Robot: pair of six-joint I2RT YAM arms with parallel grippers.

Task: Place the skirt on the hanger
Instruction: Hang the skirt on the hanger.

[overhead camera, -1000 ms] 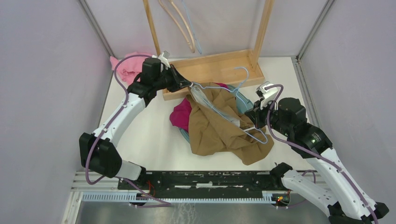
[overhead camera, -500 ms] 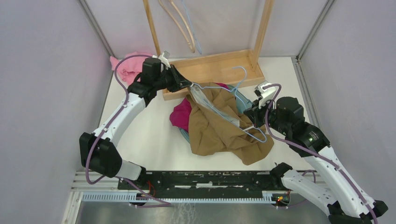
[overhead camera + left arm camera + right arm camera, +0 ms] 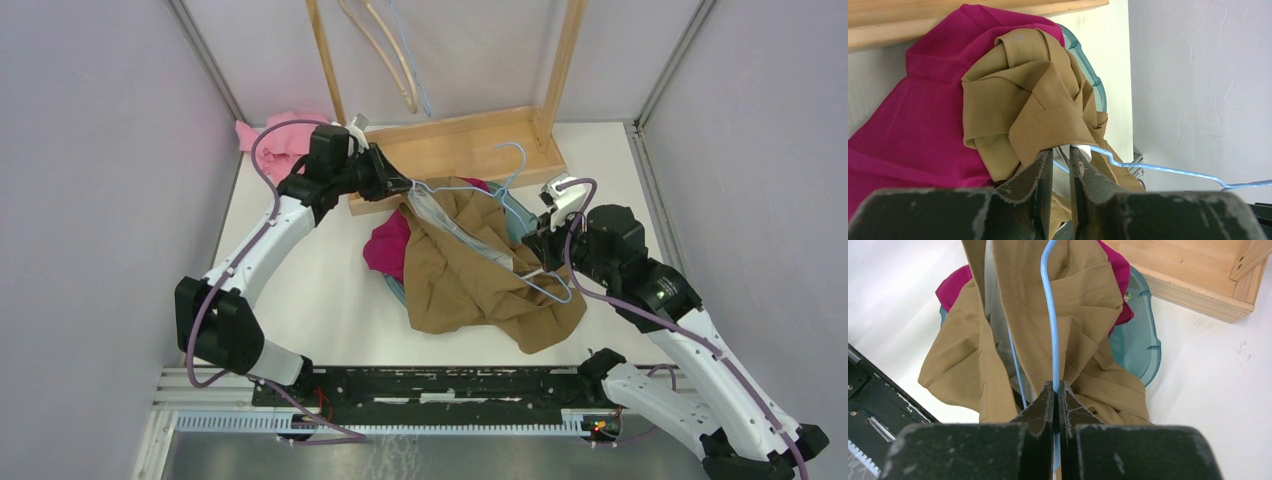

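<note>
A tan skirt (image 3: 470, 270) lies bunched over a teal basket (image 3: 520, 222) at the table's middle, with a light blue wire hanger (image 3: 505, 175) running through it. My left gripper (image 3: 400, 183) is slightly open at the skirt's waistband (image 3: 1045, 127) at its far left end. My right gripper (image 3: 535, 250) is shut on the hanger's wire (image 3: 1053, 340), which passes across the skirt (image 3: 1073, 310). The hanger's hook points toward the wooden rack.
A magenta garment (image 3: 388, 245) lies under the skirt in the basket. A pink cloth (image 3: 275, 140) sits at the far left. A wooden rack (image 3: 460, 140) with hanging hangers (image 3: 385, 50) stands at the back. Grey walls close both sides.
My right gripper has shifted slightly left and away with the hanger. My left arm has moved a little; the skirt stays bunched.
</note>
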